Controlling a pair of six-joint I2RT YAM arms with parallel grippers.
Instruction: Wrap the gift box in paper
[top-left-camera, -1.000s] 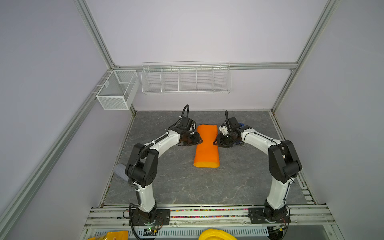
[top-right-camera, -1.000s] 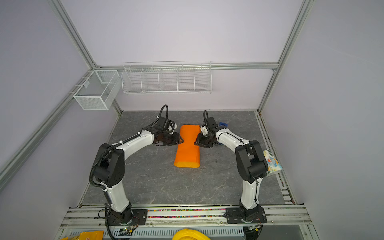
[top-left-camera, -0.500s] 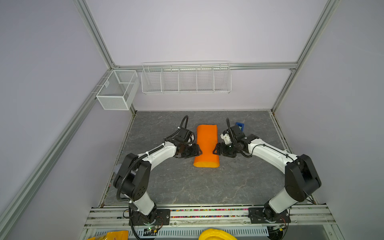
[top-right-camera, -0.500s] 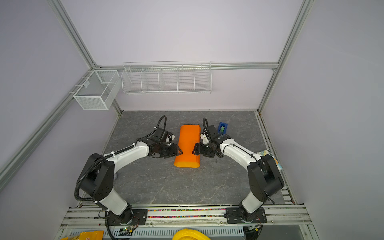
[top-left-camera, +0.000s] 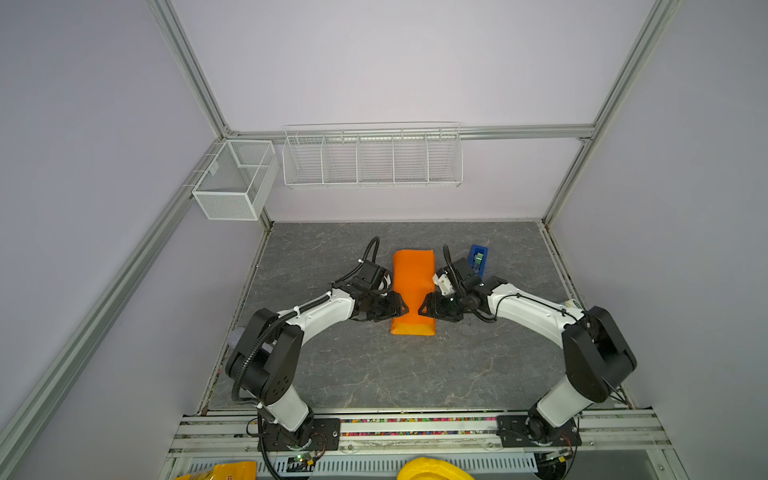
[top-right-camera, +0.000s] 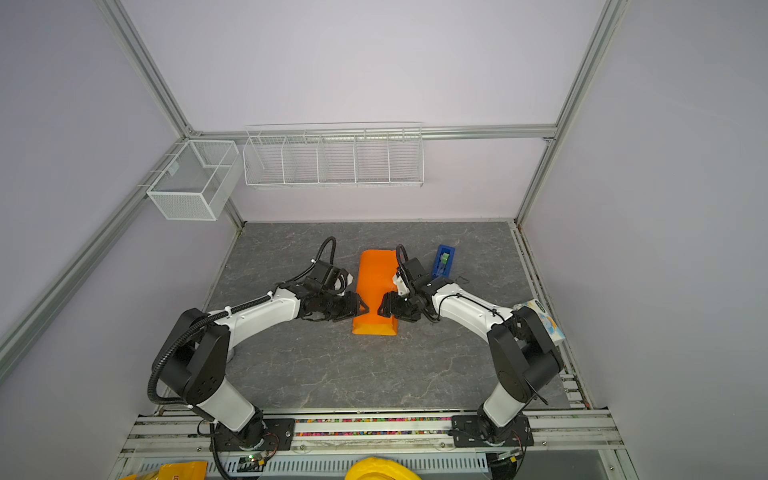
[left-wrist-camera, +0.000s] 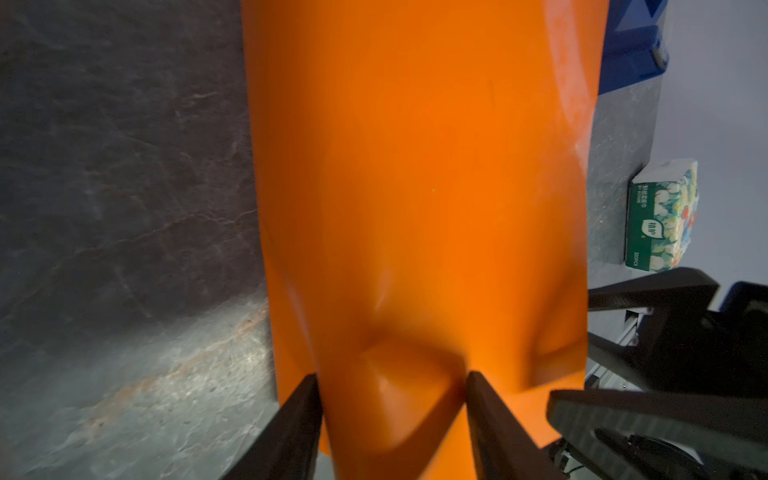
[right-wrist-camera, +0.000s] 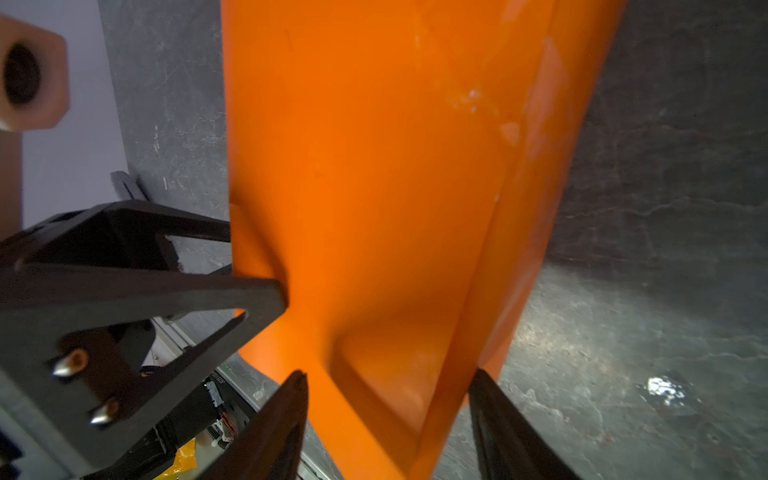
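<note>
My left gripper (top-left-camera: 402, 309) and my right gripper (top-left-camera: 422, 309) face each other across the near part of the thin, plain orange paper (top-left-camera: 413, 274). The paper is folded over into a long closed bundle. It lies flat on the grey, stone-patterned table (top-left-camera: 374, 374), running front to back about midway between my two arms. In both top views the bundle narrows to a waist where the two tools press in from opposite sides. In the left wrist view, the left gripper's jaws stand partway closed. Both black fingertips (left-wrist-camera: 309, 399) touch the paper, with a creased ridge of it pinched between them. In the right wrist view, the right gripper's jaws stand about as far apart. Its fingertips (right-wrist-camera: 297, 390) bear on a dented, squarish fold of the same paper. The gift box shows in no view (the paper covers whatever lies inside), so I cannot tell its exact position. A narrow bright-blue tape dispenser (top-left-camera: 478, 258) stands on the table just beyond my right wrist, clear of the paper. A patterned white-and-green tissue packet (left-wrist-camera: 660, 216) lies at the table's right edge.
</note>
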